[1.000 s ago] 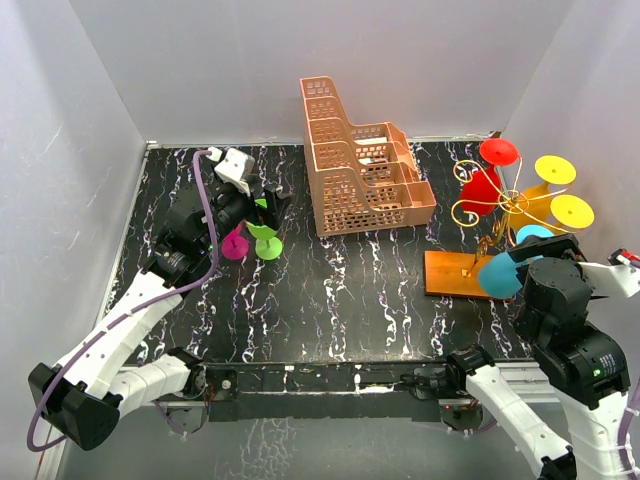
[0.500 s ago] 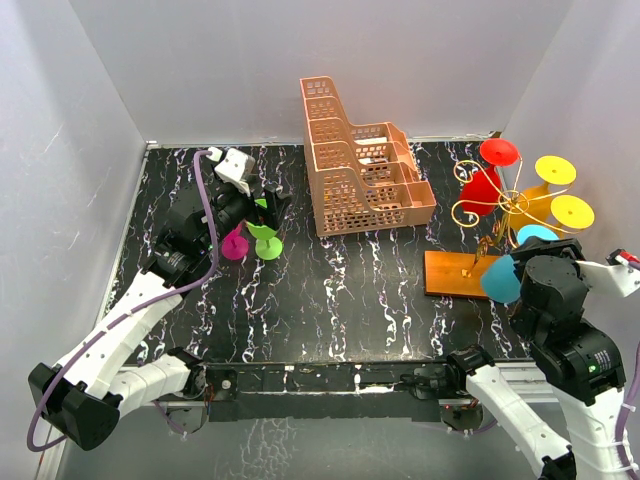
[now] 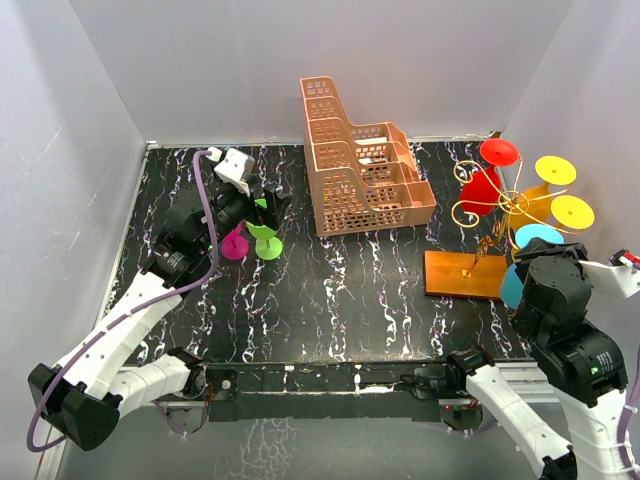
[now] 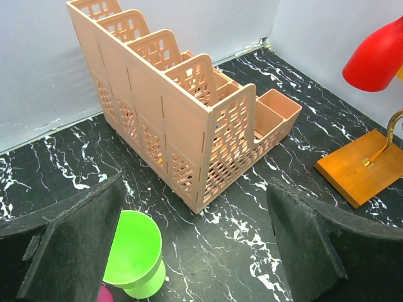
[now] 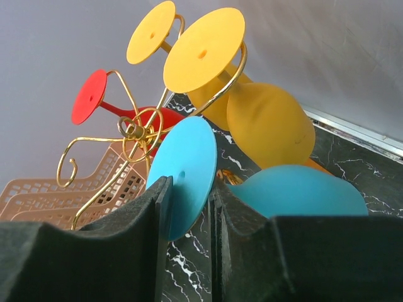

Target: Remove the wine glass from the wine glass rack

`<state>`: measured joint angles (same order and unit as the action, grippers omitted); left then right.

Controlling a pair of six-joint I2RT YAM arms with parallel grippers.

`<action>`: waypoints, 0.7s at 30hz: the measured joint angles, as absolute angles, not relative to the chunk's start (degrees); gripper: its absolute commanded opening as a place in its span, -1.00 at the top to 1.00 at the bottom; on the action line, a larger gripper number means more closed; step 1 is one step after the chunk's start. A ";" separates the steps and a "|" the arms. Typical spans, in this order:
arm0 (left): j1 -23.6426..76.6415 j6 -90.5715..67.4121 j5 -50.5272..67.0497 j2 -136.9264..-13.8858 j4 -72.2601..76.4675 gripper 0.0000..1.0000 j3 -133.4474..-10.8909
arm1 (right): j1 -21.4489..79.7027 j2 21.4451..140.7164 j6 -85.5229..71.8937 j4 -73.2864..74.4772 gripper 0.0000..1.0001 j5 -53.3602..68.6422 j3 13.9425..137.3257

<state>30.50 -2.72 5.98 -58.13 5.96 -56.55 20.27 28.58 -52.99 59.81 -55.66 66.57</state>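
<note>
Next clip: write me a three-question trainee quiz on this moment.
1. True or false: the left gripper is wide open and holding nothing.
2. Which glass's foot sits between the fingers of the right gripper? A red, B yellow, C blue.
3. How many yellow wine glasses hang on the wine glass rack?
Key: 1 true. 2 C, the blue wine glass. 3 two.

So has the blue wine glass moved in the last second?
Yes. The blue wine glass has shifted right, away from the rack's orange base board.
</note>
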 measured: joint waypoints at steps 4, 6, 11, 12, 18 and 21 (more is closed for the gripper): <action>30.50 -2.72 5.98 -58.02 5.96 -0.86 -56.55 | 20.38 28.58 -52.90 60.25 0.60 -55.59 66.98; 30.50 -2.72 5.98 -57.95 5.96 -0.86 -56.55 | 20.56 28.58 -52.84 60.42 0.64 -55.59 67.13; 30.50 -2.72 5.98 -57.93 5.93 -0.86 -56.55 | 20.64 28.60 -52.84 61.52 0.70 -55.13 67.96; 30.50 -2.72 5.98 -57.93 5.96 -0.85 -56.55 | 20.62 28.60 -52.82 61.67 0.70 -55.07 68.14; 30.55 -2.72 5.98 -57.93 5.96 -0.85 -56.55 | 20.64 28.60 -52.14 62.57 0.63 -54.89 68.86; 30.61 -2.72 5.96 -57.93 5.93 -0.83 -56.55 | 20.64 28.58 -50.83 62.85 0.63 -54.96 69.23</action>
